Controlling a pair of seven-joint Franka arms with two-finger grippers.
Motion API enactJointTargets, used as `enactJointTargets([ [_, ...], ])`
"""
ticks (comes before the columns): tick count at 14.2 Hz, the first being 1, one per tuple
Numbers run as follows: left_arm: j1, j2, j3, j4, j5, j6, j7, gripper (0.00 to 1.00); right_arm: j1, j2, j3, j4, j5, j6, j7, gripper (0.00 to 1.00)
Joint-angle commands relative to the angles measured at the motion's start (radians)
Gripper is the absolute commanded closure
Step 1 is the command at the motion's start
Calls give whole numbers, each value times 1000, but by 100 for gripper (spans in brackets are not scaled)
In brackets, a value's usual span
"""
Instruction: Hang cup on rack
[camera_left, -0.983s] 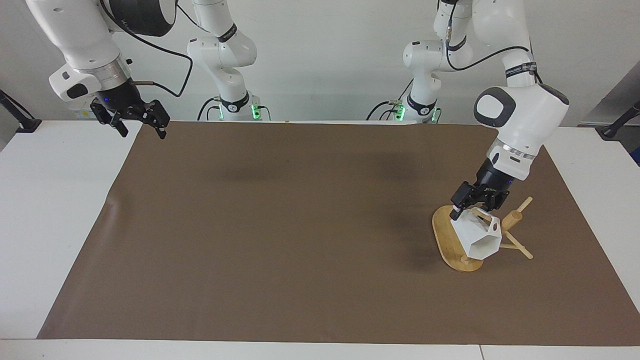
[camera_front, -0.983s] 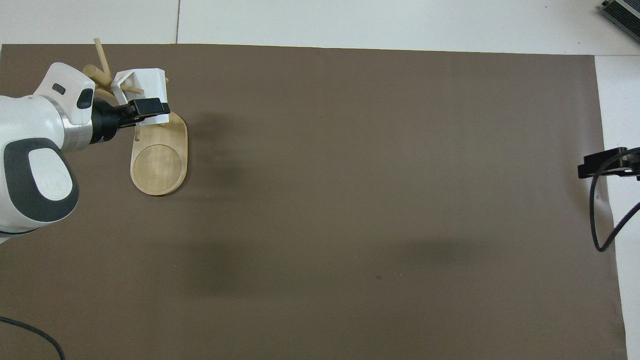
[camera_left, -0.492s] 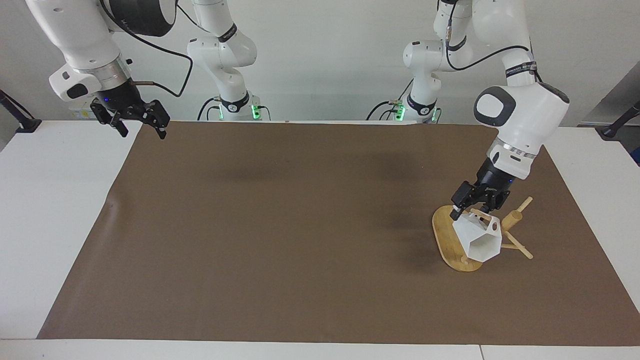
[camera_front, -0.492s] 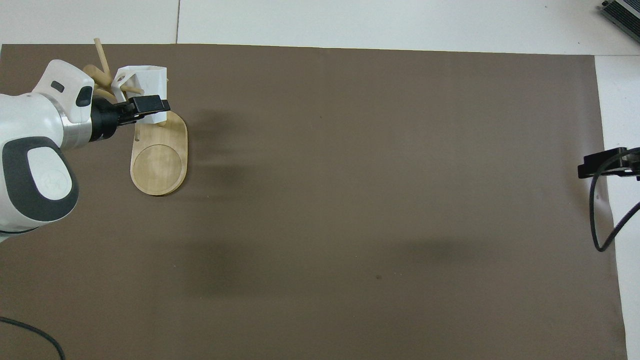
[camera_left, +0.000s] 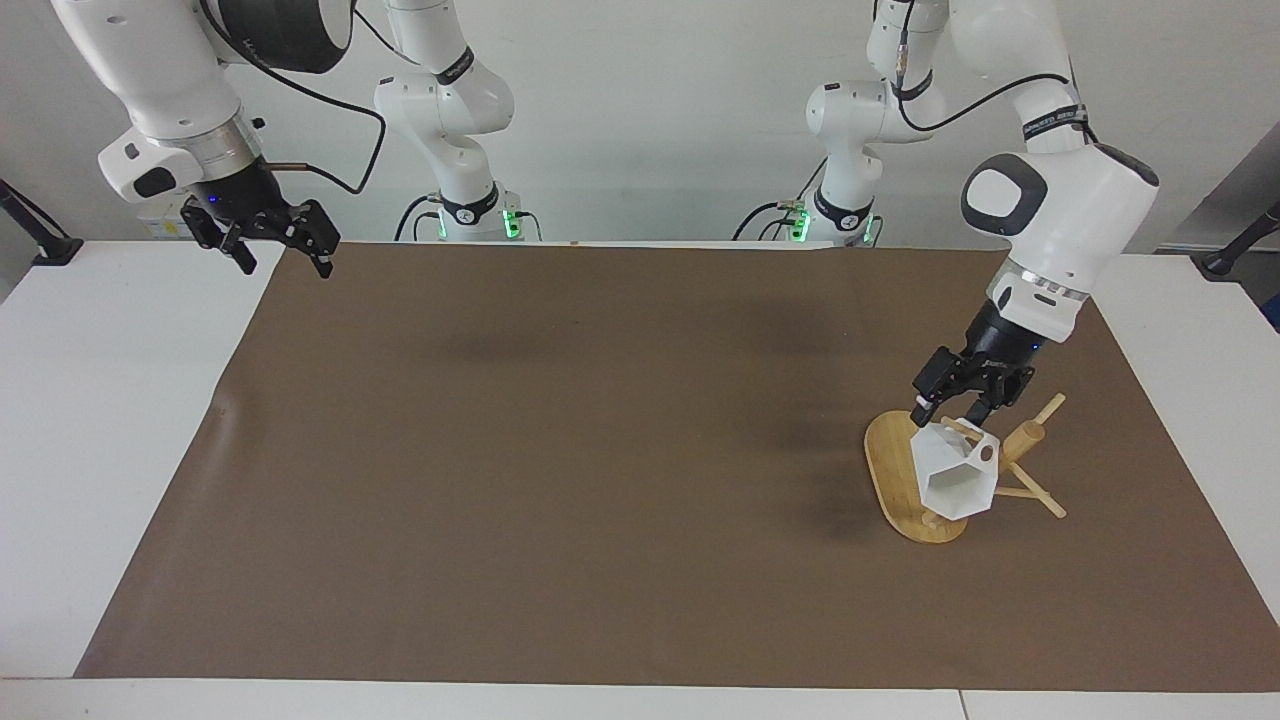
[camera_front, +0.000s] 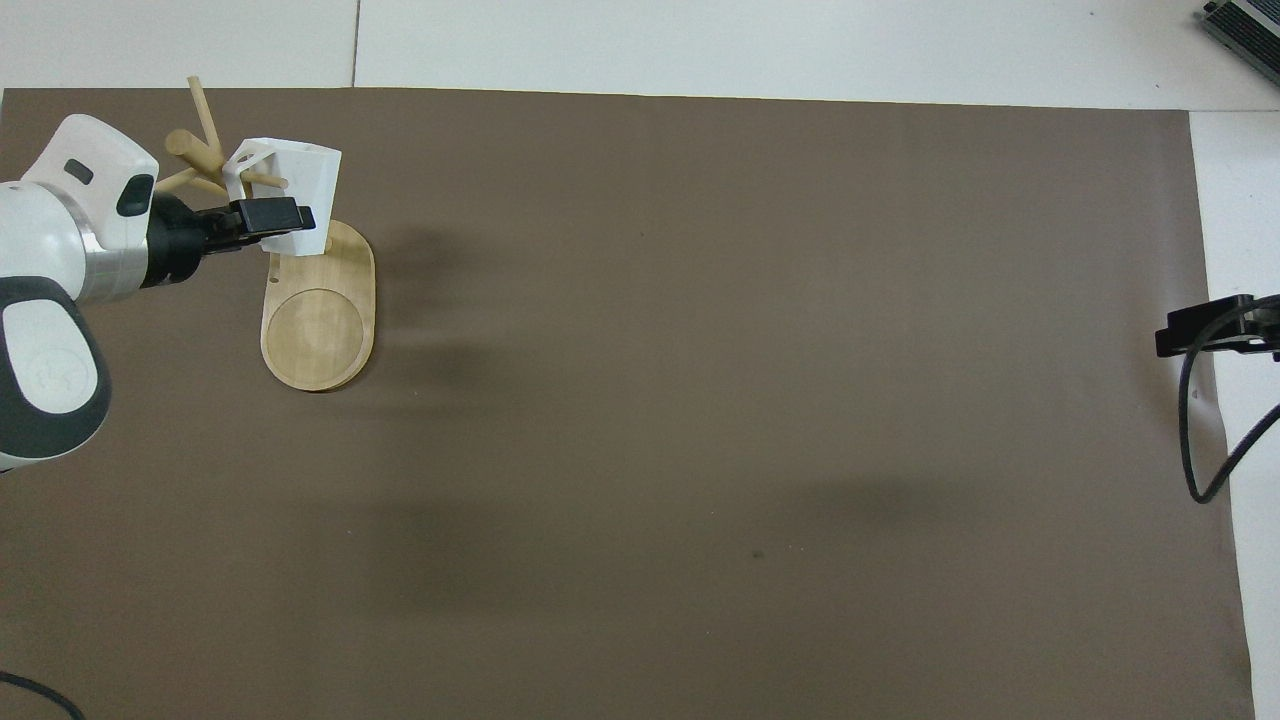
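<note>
The white faceted cup (camera_left: 955, 478) hangs by its pierced handle on a slanting peg of the bamboo rack (camera_left: 1027, 438), with its hexagonal mouth turned away from the robots. The rack's oval base (camera_left: 888, 470) lies under it. My left gripper (camera_left: 951, 408) is open just above the cup and holds nothing. In the overhead view the left gripper (camera_front: 283, 215) covers part of the cup (camera_front: 298, 172) beside the rack's post (camera_front: 186, 143) and over the base (camera_front: 320, 330). My right gripper (camera_left: 283, 250) is open and waits in the air at the right arm's end of the table.
A brown mat (camera_left: 600, 450) covers most of the white table (camera_left: 110, 420). The right gripper's tips (camera_front: 1200, 335) and a black cable (camera_front: 1195, 440) show over the mat's edge in the overhead view.
My left gripper has let go of the cup and risen off it toward the robots. The cup still hangs on the peg. The right arm has not moved.
</note>
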Motion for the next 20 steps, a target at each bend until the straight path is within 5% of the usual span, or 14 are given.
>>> enactJointTargets([
  [1,19,-65,-4,-2,116,-86,4,0,-2,-4,2,-9,2,5,-12,0],
  [4,19,-91,-4,33,265,-164,4,0,-2,-4,2,-9,2,4,-12,0],
  [7,22,-68,-7,206,406,-397,30,0,-2,-4,2,-9,2,5,-12,0],
  [14,24,19,-3,550,407,-826,136,0,-2,-4,2,-9,2,5,-12,0],
  [20,48,-105,-1,431,399,-919,153,0,-2,-4,2,-9,2,5,-12,0],
])
